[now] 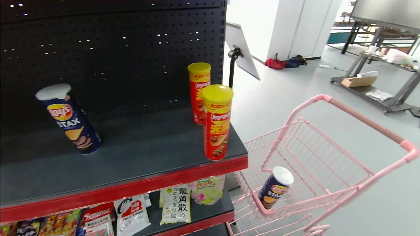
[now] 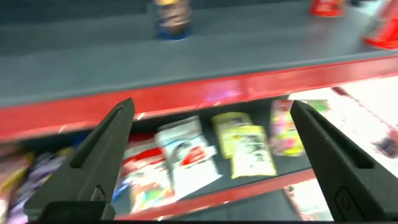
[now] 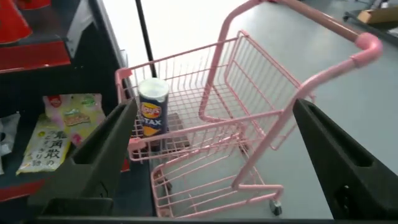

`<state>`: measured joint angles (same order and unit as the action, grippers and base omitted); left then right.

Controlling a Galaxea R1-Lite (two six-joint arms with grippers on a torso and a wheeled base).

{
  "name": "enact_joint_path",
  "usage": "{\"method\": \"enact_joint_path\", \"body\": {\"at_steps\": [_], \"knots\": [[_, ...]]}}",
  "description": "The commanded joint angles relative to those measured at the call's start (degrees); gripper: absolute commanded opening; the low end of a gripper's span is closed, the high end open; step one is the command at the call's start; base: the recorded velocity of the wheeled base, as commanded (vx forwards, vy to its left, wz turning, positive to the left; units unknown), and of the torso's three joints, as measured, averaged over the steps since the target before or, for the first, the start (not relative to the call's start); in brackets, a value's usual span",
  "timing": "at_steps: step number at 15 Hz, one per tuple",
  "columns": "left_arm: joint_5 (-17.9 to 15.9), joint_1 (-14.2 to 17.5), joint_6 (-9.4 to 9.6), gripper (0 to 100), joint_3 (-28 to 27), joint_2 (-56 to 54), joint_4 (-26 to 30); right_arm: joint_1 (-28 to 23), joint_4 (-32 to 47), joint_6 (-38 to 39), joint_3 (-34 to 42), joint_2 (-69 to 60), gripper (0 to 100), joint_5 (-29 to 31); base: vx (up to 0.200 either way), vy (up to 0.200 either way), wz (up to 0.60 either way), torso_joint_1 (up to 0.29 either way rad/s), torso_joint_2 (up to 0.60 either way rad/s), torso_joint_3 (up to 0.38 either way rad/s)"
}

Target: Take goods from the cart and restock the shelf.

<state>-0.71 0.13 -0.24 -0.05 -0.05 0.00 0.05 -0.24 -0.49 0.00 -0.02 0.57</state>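
A pink cart [image 1: 328,170] stands to the right of the dark shelf [image 1: 131,154]. One navy chip can with a white lid [image 1: 275,186] leans in the cart's upper basket, also seen as the navy can [image 3: 152,109] inside the cart [image 3: 249,124]. On the shelf stand a navy can [image 1: 70,119] at the left and two red cans with yellow lids [image 1: 216,123] [image 1: 198,93] at the right. My left gripper [image 2: 211,155] is open, facing the shelf's red front edge [image 2: 186,93]. My right gripper [image 3: 211,155] is open, above and short of the cart.
Snack bags [image 1: 175,205] lie on the lower shelf, also seen as bags [image 2: 242,146]. A pegboard back wall [image 1: 115,55] rises behind the shelf. A tilted white board on a stand [image 1: 241,49] and metal racks [image 1: 377,78] stand on the grey floor beyond.
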Motion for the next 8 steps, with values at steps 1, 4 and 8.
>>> {"method": "enact_joint_path", "body": {"at_steps": [1, 4, 8], "knots": [[0.0, 0.04, -0.02, 100, 0.05, 0.05, 0.09, 0.04, -0.02, 0.05, 0.0, 0.02, 100, -0.05, 0.0, 0.0, -0.6, 0.007, 0.0, 0.002], [0.0, 0.04, -0.02, 100, -0.04, 0.05, 0.0, 0.04, -0.02, 0.14, 0.0, 0.02, 100, -0.05, 0.0, 0.0, 0.0, 0.0, 0.0, 0.0], [0.0, 0.04, -0.02, 100, 0.05, 0.05, 0.0, 0.04, -0.02, 0.22, 0.0, 0.02, 100, 0.04, 0.0, 0.0, 0.0, -0.05, 0.12, 0.072]]}}
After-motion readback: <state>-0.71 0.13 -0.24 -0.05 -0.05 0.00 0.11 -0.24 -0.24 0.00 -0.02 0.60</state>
